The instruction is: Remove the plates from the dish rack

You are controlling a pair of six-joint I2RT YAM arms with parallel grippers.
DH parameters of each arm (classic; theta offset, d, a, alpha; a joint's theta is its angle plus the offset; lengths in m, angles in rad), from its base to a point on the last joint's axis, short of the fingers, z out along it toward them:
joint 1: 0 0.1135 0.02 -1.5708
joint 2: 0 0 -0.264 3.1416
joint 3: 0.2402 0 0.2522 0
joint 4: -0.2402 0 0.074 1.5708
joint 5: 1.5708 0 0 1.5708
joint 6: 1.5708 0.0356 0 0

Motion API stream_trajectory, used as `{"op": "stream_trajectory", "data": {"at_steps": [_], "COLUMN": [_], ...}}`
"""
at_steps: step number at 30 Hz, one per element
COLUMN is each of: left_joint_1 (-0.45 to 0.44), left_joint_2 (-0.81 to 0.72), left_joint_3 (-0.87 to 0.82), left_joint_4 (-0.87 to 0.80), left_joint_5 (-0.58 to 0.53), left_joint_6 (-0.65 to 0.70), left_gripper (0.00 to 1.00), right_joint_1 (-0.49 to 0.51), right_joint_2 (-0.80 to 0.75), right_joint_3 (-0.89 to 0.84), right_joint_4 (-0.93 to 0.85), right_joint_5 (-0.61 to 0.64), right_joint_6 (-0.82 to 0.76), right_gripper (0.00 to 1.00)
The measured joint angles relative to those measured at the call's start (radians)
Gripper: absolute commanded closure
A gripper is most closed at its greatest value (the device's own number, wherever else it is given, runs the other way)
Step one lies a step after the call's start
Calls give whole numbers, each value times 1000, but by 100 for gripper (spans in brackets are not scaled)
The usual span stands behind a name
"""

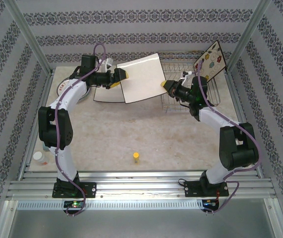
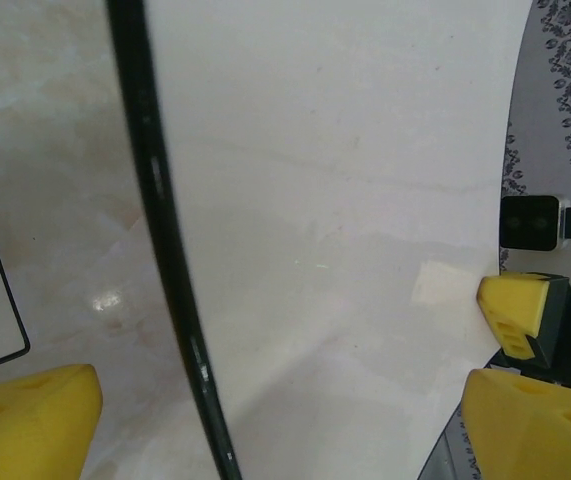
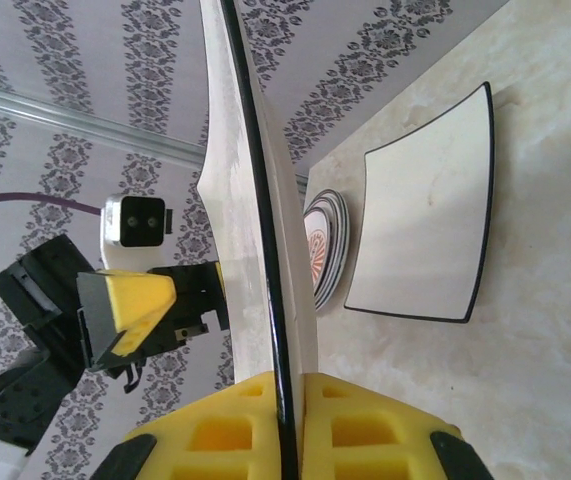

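**A:** What does the overhead view show?

**B:** The held plate, square with its plain white back showing, hangs tilted above the desk. The left tool is at its left edge and the right tool at its right edge. The dish rack stands just right of the held plate. A flowered plate leans upright at the rack's far right end. A flat plate lies on the desk, partly under the held plate's left side. Left of that sits a stack of round plates.

**A:** And the left wrist camera?

**B:** The left tool's yellow fingers stand wide apart, one on each side of the held plate's dark rim, and neither presses on it. At the plate's far edge sits a yellow pad of the right tool.

**A:** The right wrist camera?

**B:** The held plate is seen edge-on. The right tool's yellow fingers are clamped tight on its rim, one on each face. To the right of the held plate, the flat plate lies on the desk with the round plates just beside it. To the left, one finger of the left tool stands apart from the held plate.
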Motion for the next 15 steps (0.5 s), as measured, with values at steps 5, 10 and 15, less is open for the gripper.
{"op": "stream_trajectory", "data": {"at_steps": [5, 10, 15], "left_joint_1": [0, 0, 0], "left_joint_2": [0, 0, 0], "left_joint_3": [-23, -47, -65], "left_joint_4": [63, 127, 173], "left_joint_5": [18, 31, 43], "left_joint_6": [-43, -85, -116], "left_gripper": [22, 32, 42], "right_joint_1": [0, 11, 31], "right_joint_2": [0, 17, 66], "right_joint_3": [4, 5, 10], "right_joint_4": [1, 37, 107], "right_joint_5": [2, 4, 5], "right_joint_6": [12, 32, 76], "right_gripper": [100, 100, 100]}}
